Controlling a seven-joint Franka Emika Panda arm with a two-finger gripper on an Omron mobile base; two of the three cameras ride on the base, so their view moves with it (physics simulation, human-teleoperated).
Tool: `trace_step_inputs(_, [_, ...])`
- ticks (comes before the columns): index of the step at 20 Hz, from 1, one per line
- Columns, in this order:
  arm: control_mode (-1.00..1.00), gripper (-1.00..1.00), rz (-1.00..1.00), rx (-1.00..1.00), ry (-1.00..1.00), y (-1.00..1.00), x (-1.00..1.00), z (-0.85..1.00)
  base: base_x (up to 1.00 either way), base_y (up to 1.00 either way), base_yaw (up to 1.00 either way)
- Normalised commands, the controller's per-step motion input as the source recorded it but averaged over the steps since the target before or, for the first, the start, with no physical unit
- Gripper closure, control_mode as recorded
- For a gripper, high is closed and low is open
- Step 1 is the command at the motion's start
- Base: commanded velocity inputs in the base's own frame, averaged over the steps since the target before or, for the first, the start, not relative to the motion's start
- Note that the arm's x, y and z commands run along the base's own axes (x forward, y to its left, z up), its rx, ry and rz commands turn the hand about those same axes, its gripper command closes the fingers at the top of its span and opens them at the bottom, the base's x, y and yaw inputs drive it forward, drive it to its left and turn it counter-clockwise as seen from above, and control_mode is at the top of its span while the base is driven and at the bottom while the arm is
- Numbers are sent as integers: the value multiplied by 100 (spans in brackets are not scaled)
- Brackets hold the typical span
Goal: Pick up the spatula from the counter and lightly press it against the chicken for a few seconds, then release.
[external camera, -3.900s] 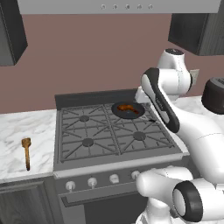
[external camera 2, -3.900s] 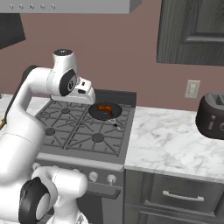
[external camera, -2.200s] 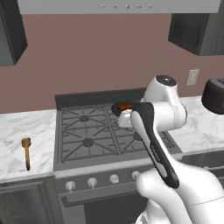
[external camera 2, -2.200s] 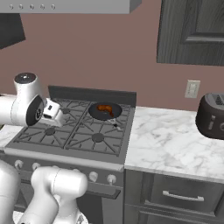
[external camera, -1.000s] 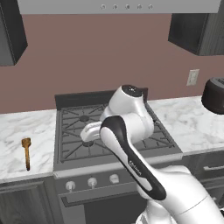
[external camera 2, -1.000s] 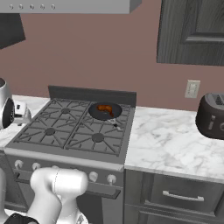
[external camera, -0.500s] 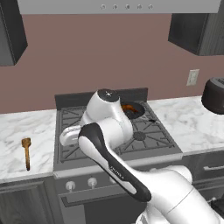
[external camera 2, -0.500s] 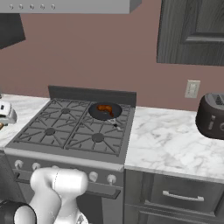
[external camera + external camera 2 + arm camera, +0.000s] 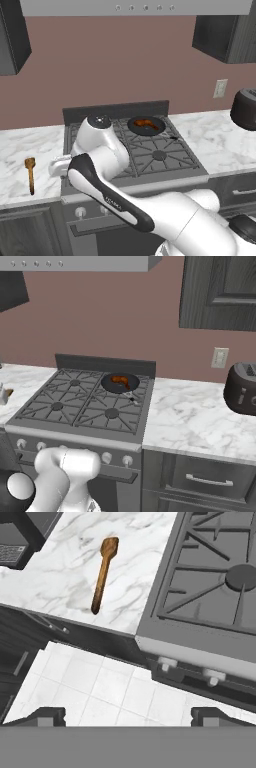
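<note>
Wooden spatula (image 9: 103, 573) sits on the marble counter (image 9: 65, 577) beside the stove (image 9: 210, 572), and hand view catches the gripper (image 9: 134, 714) spread wide open.

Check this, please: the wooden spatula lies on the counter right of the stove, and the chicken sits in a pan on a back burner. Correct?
Not quite: the spatula lies on the counter left of the stove, not right of it, as the left base view shows. The chicken in its pan is as you say.
</note>
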Motion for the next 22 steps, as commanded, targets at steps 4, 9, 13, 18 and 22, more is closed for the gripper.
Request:
trace_step_inputs(4, [-100,-100,-4,2,0,46,0,-11,0,0,0])
trace_step_inputs(9, [-100,-100,-4,0,0,49,5,0,0,0,0])
trace_step_inputs(13, [-100,-100,-5,0,-2,38,7,0,0,0,0])
trace_step_inputs(18, [-100,-100,-5,0,0,19,22,-4,0,0,0])
trace_step_inputs(22, [-100,-100,-3,0,0,7,25,-14,0,0,0])
